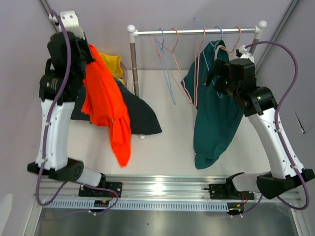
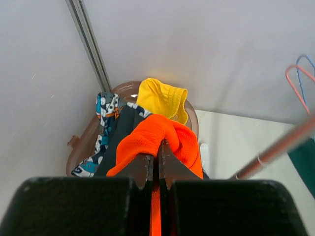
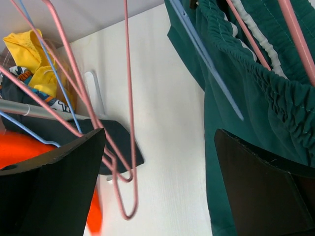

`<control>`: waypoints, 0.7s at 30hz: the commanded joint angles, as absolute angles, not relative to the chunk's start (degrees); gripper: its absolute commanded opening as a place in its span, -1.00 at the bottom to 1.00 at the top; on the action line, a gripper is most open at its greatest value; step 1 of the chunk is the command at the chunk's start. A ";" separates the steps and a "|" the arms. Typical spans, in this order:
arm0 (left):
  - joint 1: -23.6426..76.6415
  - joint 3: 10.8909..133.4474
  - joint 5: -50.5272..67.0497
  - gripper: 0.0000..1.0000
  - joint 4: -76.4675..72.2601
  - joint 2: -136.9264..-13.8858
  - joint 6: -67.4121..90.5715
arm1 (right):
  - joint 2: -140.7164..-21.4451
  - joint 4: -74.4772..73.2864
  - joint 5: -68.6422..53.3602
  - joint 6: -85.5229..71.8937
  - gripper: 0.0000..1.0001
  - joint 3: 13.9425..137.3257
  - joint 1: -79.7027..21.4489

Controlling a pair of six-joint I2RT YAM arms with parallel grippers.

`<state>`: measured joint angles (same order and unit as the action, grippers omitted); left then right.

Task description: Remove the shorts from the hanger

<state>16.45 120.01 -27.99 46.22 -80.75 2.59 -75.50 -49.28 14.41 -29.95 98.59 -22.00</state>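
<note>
Orange-red shorts [image 1: 106, 105] hang in a long fold from the left gripper [image 2: 158, 160]; its fingers are pressed together on the cloth, above the brown basket [image 2: 81, 145]. In this basket lie the yellow shorts [image 2: 162, 98] and the patterned shorts [image 2: 104, 115]; the dark shorts [image 1: 142, 115] spill from it onto the table [image 1: 167, 142]. Teal shorts [image 1: 214, 113] are the only pair on the rail [image 1: 197, 32]; the right gripper [image 3: 158, 147] stands spread wide just beside their gathered waistband, holding nothing.

I judge the step in hand to be the grip on the teal pair. To do it well, the right fingers should close on the elastic waistband only, with no wire between them; the blue wire [image 3: 206, 64] and the pink wire [image 3: 295, 39] both run very close to that band. The pull should then go along the hanger arm, not straight down, or the hanger may come off the rail with the cloth. The left gripper should open only when the orange cloth is well over the basket, because much of it hangs outside.

Some things I cannot make out: which of the wires really carries the teal pair; whether the right fingers touch the fabric; whether the teal hem reaches the table. The empty hangers [image 1: 170, 64] cross each other, so their number is unsure; the left fingertips are buried in orange cloth.
</note>
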 commanded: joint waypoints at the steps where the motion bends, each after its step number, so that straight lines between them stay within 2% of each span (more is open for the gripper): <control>1: 9.25 135.22 -18.63 -1.00 44.81 -89.79 3.52 | -73.04 -47.02 12.66 -29.80 0.99 96.34 -21.71; 2: 8.10 145.97 -19.15 -1.00 45.87 -92.78 2.04 | -72.52 -46.93 12.57 -29.79 0.99 95.55 -21.80; 3: 6.00 148.51 -20.47 -1.00 45.79 -96.81 0.89 | -71.38 -46.59 12.57 -29.45 0.99 93.80 -21.71; 9: 0.18 148.44 -22.76 -0.99 38.59 -103.96 2.37 | -68.12 -45.44 11.52 -29.88 0.99 87.81 -21.71; 10: -1.39 149.67 -22.76 -0.94 38.58 -105.63 2.29 | -67.42 -45.35 11.43 -29.97 0.99 86.58 -21.71; 13: -1.49 147.92 -24.96 0.12 39.28 -110.73 3.07 | -66.19 -44.83 11.16 -30.50 0.99 85.17 -21.71; 14: -1.49 147.66 -26.09 0.66 39.81 -113.18 3.34 | -65.92 -44.74 11.08 -30.59 0.99 84.73 -21.71; 15: -1.49 147.66 -25.93 0.84 41.55 -114.07 3.77 | -65.57 -44.82 10.90 -30.93 0.99 84.55 -21.71; 16: -1.49 147.40 -25.49 0.98 41.83 -114.69 4.56 | -65.31 -44.91 10.81 -31.02 0.99 84.55 -21.71; 21: -1.58 145.81 -22.95 0.98 42.18 -115.40 5.62 | -63.37 -47.10 10.72 -31.20 0.99 86.30 -21.71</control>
<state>-1.26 144.42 -23.97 43.72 -117.69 4.51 -65.93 -47.66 11.42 -30.48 84.49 -21.89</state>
